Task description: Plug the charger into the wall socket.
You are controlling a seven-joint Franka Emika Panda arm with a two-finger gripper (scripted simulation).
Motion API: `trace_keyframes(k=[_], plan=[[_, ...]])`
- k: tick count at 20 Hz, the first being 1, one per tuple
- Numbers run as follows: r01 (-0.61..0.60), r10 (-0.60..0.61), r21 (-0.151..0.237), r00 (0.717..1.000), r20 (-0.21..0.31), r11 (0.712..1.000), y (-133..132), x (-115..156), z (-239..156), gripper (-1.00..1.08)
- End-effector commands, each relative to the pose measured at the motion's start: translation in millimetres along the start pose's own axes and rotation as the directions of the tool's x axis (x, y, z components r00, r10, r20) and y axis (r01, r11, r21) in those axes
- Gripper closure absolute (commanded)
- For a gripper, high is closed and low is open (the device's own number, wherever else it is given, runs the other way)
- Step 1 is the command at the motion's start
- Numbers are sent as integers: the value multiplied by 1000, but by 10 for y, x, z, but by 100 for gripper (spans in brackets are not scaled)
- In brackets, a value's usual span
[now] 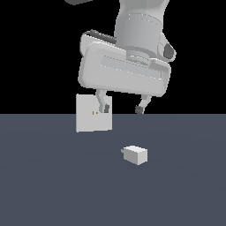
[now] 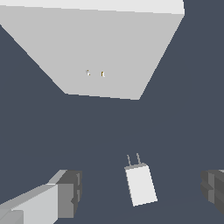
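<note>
The charger (image 1: 135, 155) is a small white block lying on the dark floor, its short prongs pointing toward the exterior view's left; it also shows in the wrist view (image 2: 141, 184) with two prongs toward the plate. The wall socket (image 1: 90, 119) is a flat upright white square plate with two tiny yellowish slots, seen large in the wrist view (image 2: 96, 52). My gripper (image 1: 122, 108) hangs open and empty above the floor, higher than the charger. In the wrist view the gripper (image 2: 142, 192) straddles the charger without touching it.
The dark grey floor (image 1: 53, 185) spreads all around. The arm's large white hand body (image 1: 126, 70) sits above the fingers and ends just above the socket's top edge in the exterior view.
</note>
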State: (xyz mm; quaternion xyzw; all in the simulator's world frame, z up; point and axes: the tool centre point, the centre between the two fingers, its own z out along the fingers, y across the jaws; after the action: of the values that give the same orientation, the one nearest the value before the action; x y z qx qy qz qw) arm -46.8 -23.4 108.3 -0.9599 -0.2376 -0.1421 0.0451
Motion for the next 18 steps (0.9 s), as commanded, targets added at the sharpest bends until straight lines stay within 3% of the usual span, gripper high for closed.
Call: trace_keyframes(k=[1,18], plan=[[26,-26,5,1000,-15,1000,19,-52,46,-92],[172,-168,35,981,-98,985,144,-313,334,-92]])
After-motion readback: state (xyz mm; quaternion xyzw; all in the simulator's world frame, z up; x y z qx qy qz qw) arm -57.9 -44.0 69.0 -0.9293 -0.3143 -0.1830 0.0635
